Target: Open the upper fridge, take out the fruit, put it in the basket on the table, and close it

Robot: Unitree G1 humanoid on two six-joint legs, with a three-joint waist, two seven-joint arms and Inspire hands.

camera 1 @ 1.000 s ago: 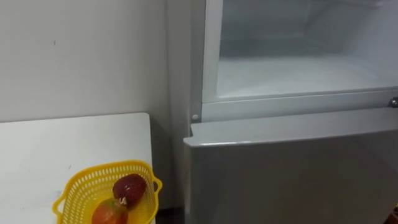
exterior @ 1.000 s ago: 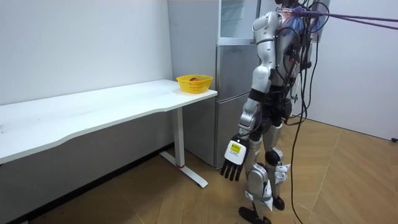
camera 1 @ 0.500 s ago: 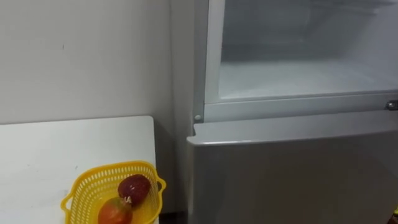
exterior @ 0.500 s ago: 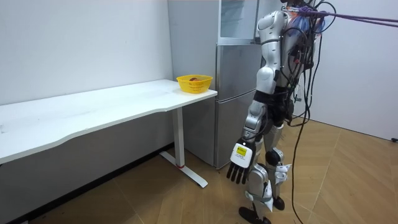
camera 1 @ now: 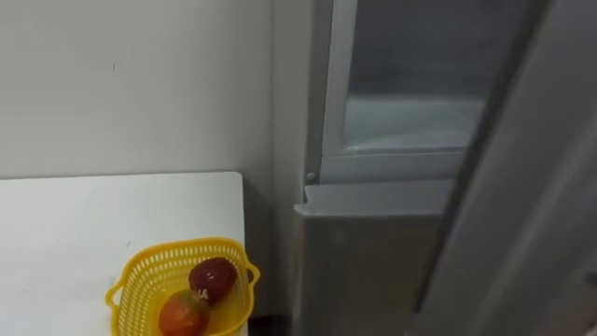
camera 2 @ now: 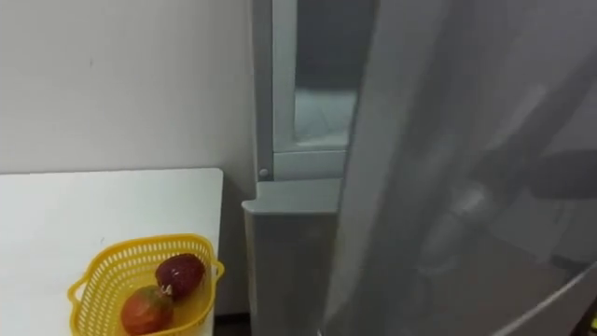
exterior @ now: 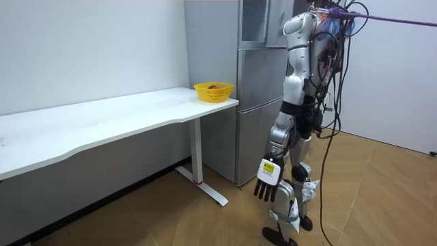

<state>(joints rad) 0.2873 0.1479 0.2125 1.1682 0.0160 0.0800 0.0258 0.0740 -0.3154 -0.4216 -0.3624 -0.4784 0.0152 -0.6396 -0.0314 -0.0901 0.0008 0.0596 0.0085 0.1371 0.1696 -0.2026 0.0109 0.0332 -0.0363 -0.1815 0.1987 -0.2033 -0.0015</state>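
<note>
In the left eye view you have one yellow basket (camera 1: 140,285) at 7 o'clock on the one white table (camera 1: 84,233). It holds two fruits, a dark red fruit (camera 1: 213,278) with an orange-red fruit (camera 1: 184,314) just beside it at its 7 o'clock. At 1 o'clock the upper fridge compartment (camera 1: 410,121) shows a bare shelf, and the upper door (camera 1: 522,187) crosses it from 3 o'clock. In the right eye view that door covers most of the opening. In the room view your left hand (exterior: 267,183) hangs at 5 o'clock, fingers loosely straight, holding nothing. Expect the fruit to be light, firm, smooth-skinned and quick to roll or bruise, so cup it round the middle from above.
</note>
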